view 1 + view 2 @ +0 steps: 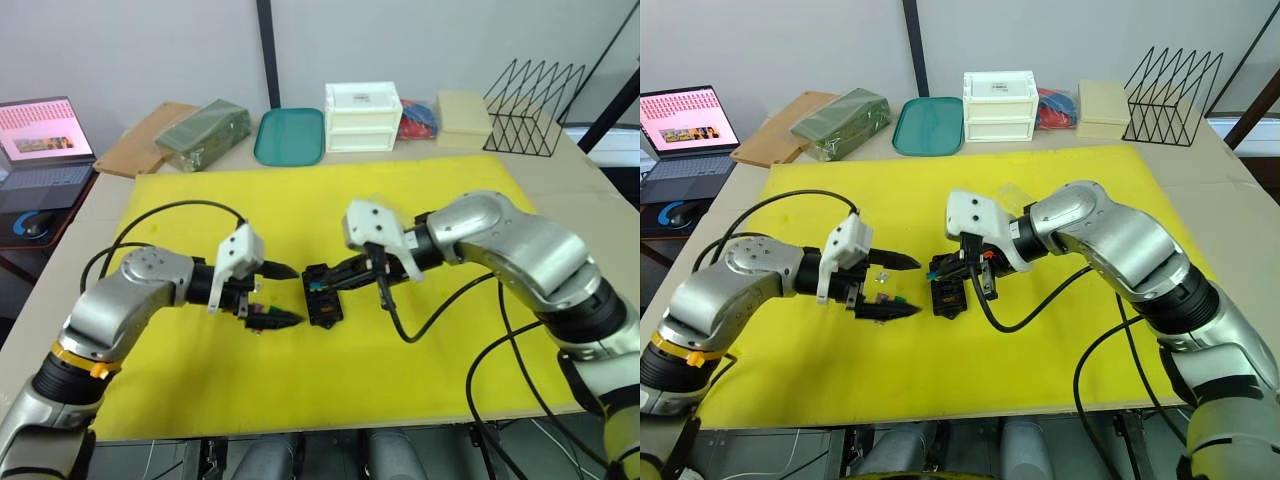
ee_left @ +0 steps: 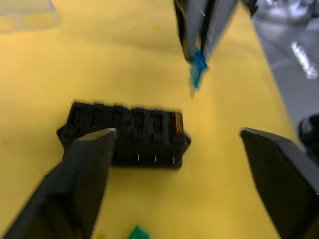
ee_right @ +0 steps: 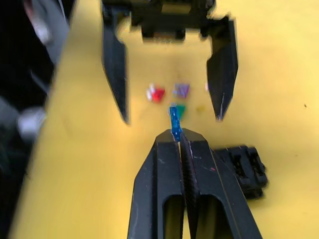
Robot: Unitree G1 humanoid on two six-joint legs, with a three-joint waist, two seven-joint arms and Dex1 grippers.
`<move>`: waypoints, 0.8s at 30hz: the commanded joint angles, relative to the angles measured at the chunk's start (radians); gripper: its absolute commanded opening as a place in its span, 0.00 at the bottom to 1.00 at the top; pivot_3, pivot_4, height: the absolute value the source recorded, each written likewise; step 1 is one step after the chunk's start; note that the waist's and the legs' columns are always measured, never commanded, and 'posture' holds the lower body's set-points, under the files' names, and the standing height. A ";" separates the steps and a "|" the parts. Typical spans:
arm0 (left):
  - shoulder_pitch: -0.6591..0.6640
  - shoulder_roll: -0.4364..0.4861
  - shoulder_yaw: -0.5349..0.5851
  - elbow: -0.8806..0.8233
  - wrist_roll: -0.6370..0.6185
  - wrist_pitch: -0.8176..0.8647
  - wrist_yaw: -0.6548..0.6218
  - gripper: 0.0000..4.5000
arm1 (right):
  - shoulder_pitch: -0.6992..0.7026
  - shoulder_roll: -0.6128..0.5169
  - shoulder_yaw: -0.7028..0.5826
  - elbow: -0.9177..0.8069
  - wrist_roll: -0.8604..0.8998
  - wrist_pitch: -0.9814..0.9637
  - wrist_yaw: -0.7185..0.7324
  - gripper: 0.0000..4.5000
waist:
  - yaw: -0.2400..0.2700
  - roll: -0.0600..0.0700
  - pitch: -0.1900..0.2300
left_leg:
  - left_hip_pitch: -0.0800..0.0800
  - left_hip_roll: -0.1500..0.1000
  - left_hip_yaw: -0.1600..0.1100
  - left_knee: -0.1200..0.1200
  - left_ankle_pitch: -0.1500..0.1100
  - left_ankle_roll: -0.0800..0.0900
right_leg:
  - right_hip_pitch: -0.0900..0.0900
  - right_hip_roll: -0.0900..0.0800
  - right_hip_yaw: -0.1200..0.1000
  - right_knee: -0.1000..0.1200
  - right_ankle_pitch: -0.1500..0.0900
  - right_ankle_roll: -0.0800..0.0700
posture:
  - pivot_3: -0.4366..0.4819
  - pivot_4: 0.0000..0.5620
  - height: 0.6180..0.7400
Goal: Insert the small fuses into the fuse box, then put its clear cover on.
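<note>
**Blue fuse poised at the fuse box**

Left of the fuse box (image 1: 322,294), the left tool (image 1: 290,295) stands wide and empty over loose red (image 3: 157,94), purple (image 3: 181,90) and green (image 3: 180,110) fuses on the yellow mat (image 1: 440,360). The box, black with two slot rows, lies flat mid-mat. From its right, the right tool (image 3: 180,142) pinches a translucent blue fuse (image 3: 174,121). Insertion appears under way; next comes aligning the blades with a slot.

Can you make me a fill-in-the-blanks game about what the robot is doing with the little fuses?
1. The right gripper pinches a ____ fuse.
2. The left gripper is ____, holding nothing.
3. The fuse box lies on a ____ mat.
4. The red fuse lies on the ____.

Missing words: blue; open; yellow; mat
</note>
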 commanded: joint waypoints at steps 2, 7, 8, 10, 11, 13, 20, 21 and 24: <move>0.017 0.007 -0.017 0.007 0.076 -0.081 -0.006 0.99 | -0.017 0.006 0.043 0.034 -0.103 -0.107 0.071 0.00 | 0.002 0.000 0.000 | 0.000 0.000 0.000 0.000 0.000 0.000 | 0.000 0.000 0.000 0.000 0.000 0.000 | 0.48 0.27 1.00; 0.028 -0.016 -0.021 0.015 0.108 -0.116 0.006 0.99 | -0.017 0.038 0.058 0.063 -0.164 -0.132 0.091 0.00 | 0.003 0.000 0.000 | 0.000 0.000 0.000 0.001 0.000 0.000 | 0.000 0.000 0.000 0.000 0.000 0.000 | 0.48 0.27 1.00; 0.030 -0.022 -0.021 0.019 0.113 -0.120 0.012 0.99 | -0.016 0.044 0.062 0.070 -0.179 -0.134 0.092 0.00 | 0.003 0.000 0.000 | 0.000 0.000 0.000 0.000 0.000 0.000 | 0.000 0.000 0.000 0.000 0.000 0.000 | 0.48 0.27 1.00; 0.033 -0.030 -0.019 0.022 0.115 -0.123 0.014 0.99 | -0.014 0.049 0.069 0.077 -0.200 -0.135 0.099 0.00 | 0.002 0.000 0.000 | 0.000 0.000 0.000 0.000 0.000 0.000 | 0.000 0.000 0.000 0.000 0.000 0.000 | 0.48 0.27 1.00; 0.035 -0.032 -0.017 0.018 0.111 -0.120 0.011 0.99 | -0.011 0.049 0.069 0.076 -0.207 -0.135 0.105 0.00 | 0.002 0.000 0.000 | 0.000 0.000 0.000 0.000 0.000 0.000 | 0.000 0.000 0.000 0.000 0.000 0.000 | 0.48 0.27 1.00; 0.039 -0.035 -0.017 0.012 0.108 -0.115 0.009 0.99 | -0.007 0.052 0.066 0.073 -0.212 -0.130 0.112 0.00 | 0.002 0.000 0.000 | 0.000 0.000 0.000 0.000 0.000 0.000 | 0.000 0.000 0.000 0.000 0.000 0.000 | 0.48 0.27 1.00; 0.038 -0.046 -0.023 0.016 0.118 -0.120 0.012 0.99 | 0.001 0.070 0.058 0.084 -0.227 -0.116 0.126 0.00 | 0.002 0.000 0.000 | 0.000 0.000 0.000 0.000 0.000 0.000 | 0.000 0.000 0.000 0.000 0.000 0.000 | 0.48 0.27 1.00; 0.039 -0.046 -0.023 0.019 0.120 -0.121 0.012 0.99 | 0.003 0.071 0.057 0.086 -0.229 -0.115 0.127 0.00 | 0.002 0.000 0.000 | 0.000 0.000 0.000 0.000 0.000 0.000 | 0.000 0.000 0.000 0.000 0.000 0.000 | 0.48 0.27 1.00; 0.041 -0.046 -0.023 0.019 0.123 -0.123 0.013 0.99 | 0.006 0.073 0.057 0.089 -0.238 -0.114 0.129 0.00 | 0.002 0.000 0.000 | 0.000 0.000 0.000 0.000 0.000 0.000 | 0.000 0.000 0.000 0.000 0.000 0.000 | 0.48 0.27 1.00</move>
